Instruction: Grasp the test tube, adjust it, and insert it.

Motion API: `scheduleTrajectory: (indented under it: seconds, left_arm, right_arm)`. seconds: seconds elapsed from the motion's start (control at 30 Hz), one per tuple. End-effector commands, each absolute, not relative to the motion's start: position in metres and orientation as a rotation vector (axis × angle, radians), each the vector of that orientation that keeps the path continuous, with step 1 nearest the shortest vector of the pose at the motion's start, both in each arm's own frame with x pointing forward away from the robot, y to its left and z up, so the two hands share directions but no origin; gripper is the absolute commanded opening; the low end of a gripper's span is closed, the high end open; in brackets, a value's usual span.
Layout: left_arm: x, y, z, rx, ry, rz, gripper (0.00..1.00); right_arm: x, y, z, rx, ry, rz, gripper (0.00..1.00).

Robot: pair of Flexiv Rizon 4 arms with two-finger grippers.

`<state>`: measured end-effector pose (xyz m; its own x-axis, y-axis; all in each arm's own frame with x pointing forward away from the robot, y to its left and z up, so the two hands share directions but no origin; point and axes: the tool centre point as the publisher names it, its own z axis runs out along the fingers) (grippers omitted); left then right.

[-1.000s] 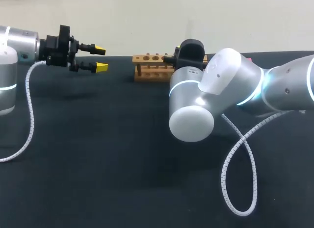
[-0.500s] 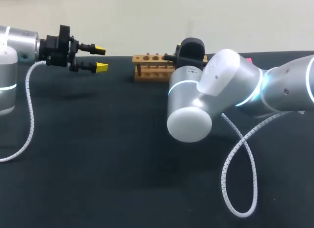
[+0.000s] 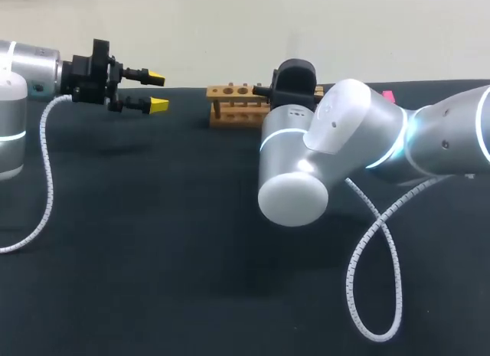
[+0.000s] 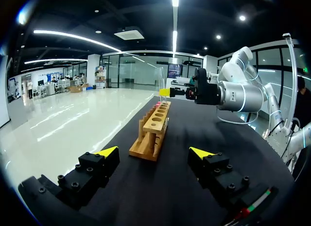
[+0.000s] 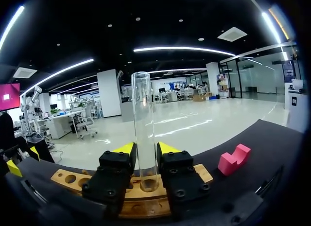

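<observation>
Test tube (image 5: 143, 124) is the clear glass one, upright between the two yellow-tipped fingers of my right gripper (image 5: 145, 149). Both fingers press on it from opposite sides, closed only as far as the glass allows, so the grip is firm. The tube's open mouth stands well above the fingers. Its lower end is over a hole of the wooden rack (image 5: 68, 180), short of the end nearest the pink block (image 5: 233, 160). I cannot tell whether the glass has entered that hole.

From the head view, the rack (image 3: 233, 103) sits at about 12 o'clock on the dark table (image 3: 153, 256), close to the far edge. My right arm (image 3: 344, 142) comes in from 3 o'clock. Its bulky wrist covers the rack's right end and hides the gripper's fingers there. The pink block (image 3: 387, 96) shows at about 1 o'clock, just past the arm's elbow.

My left gripper (image 3: 157, 90) hangs at about 10 o'clock, above the table and well apart from the rack. Its fingers are spread wide with nothing between them. From its own wrist view, the left gripper (image 4: 153, 152) points along the rack (image 4: 153, 133), which runs lengthwise straight ahead with its row of holes facing up. At the rack's far end my right gripper (image 4: 167, 92) shows above the wood.
</observation>
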<state>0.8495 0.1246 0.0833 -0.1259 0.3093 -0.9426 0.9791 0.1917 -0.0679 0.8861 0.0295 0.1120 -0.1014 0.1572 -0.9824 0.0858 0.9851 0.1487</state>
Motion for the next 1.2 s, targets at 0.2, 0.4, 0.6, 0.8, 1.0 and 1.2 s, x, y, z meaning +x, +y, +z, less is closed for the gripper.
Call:
scheduleTrajectory:
  seconds: [0.2,0.4,0.6,0.8,1.0,1.2]
  left_arm:
    - [0.8517,0.1252,0.082,1.257,1.595,-0.976,1.0]
    - [0.8517,0.1252,0.082,1.257,1.595,-0.976,1.0]
    - [0.8517,0.1252,0.082,1.257,1.595,-0.976,1.0]
    - [0.8517,0.1252,0.082,1.257,1.595,-0.976,1.0]
    - [0.8517,0.1252,0.082,1.257,1.595,-0.976,1.0]
    - [0.8517,0.1252,0.082,1.257,1.595,-0.976,1.0]
  right_arm:
    - [0.8846,0.0276,0.1144,0.174,1.664,0.057,0.2]
    - [0.8841,0.0273,0.1157,0.18,1.659,0.049,0.0]
    - [0.8831,0.0284,0.116,0.158,1.645,0.026,0.0]
    - [0.8828,0.0297,0.1141,0.155,1.62,0.006,0.0]
    - [0.8828,0.0304,0.1155,0.154,1.608,-0.001,0.19]
    - [0.8819,0.0284,0.1182,0.159,1.595,-0.019,0.2]
